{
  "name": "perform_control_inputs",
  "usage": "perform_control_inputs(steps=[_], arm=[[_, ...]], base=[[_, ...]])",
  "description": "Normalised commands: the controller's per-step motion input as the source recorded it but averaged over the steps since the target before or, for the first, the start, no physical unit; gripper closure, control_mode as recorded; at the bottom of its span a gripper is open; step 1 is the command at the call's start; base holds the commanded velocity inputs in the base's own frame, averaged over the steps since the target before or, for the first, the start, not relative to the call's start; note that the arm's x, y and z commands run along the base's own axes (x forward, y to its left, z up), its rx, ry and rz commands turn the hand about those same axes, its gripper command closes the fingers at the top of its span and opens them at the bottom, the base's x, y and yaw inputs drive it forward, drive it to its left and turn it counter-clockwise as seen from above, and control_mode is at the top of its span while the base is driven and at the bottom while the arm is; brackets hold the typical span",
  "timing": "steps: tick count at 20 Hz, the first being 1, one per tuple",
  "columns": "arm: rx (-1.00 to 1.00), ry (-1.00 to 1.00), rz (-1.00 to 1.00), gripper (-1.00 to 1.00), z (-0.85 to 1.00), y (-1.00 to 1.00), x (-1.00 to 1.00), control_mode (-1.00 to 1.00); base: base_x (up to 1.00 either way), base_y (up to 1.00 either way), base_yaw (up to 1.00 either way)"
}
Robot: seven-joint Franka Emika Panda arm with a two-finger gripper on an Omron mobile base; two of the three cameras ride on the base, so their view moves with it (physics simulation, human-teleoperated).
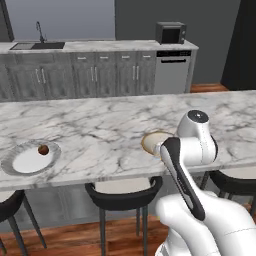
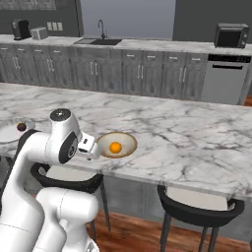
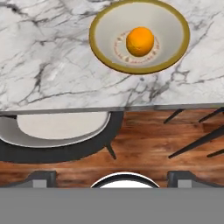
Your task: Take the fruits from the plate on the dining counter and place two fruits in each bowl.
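Observation:
The pale tan bowl (image 3: 140,70) stands near the front edge of the dining counter (image 3: 43,52) and holds one bright orange fruit (image 3: 140,41). The right base view shows the same bowl (image 2: 129,143) and orange fruit (image 2: 115,147); in the left base view my arm hides part of this bowl (image 1: 151,140). The white plate (image 1: 20,162) lies far left on the counter with one reddish-brown fruit (image 1: 43,149) on it. My gripper (image 3: 113,179) is open and empty, drawn back from the bowl over the counter's front edge. Its dark fingertips (image 3: 41,178) stand wide apart.
Black stools with pale seats (image 3: 61,127) (image 1: 125,189) stand under the counter's front edge over a wood floor. Behind the counter runs the grey-cabinet worktop with a sink (image 1: 39,45), a microwave (image 1: 170,33) and a dishwasher (image 1: 173,70).

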Motion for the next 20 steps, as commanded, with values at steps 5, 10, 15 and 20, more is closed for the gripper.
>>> perform_control_inputs(steps=[5, 10, 15, 20], arm=[[0.0, 0.0, 0.0, -1.0, 0.0, 0.0, 0.0, 1.0], [0.0, 0.0, 0.0, -1.0, 0.0, 0.0, 0.0, 1.0], [0.0, 0.0, 0.0, -1.0, 0.0, 0.0, 0.0, 1.0], [0.0, 0.0, 0.0, -1.0, 0.0, 0.0, 0.0, 1.0]], base=[[-0.53, 0.76, 0.1], [-0.11, 0.75, 0.1], [0.42, 0.57, 0.0], [0.99, 0.11, -0.03]])
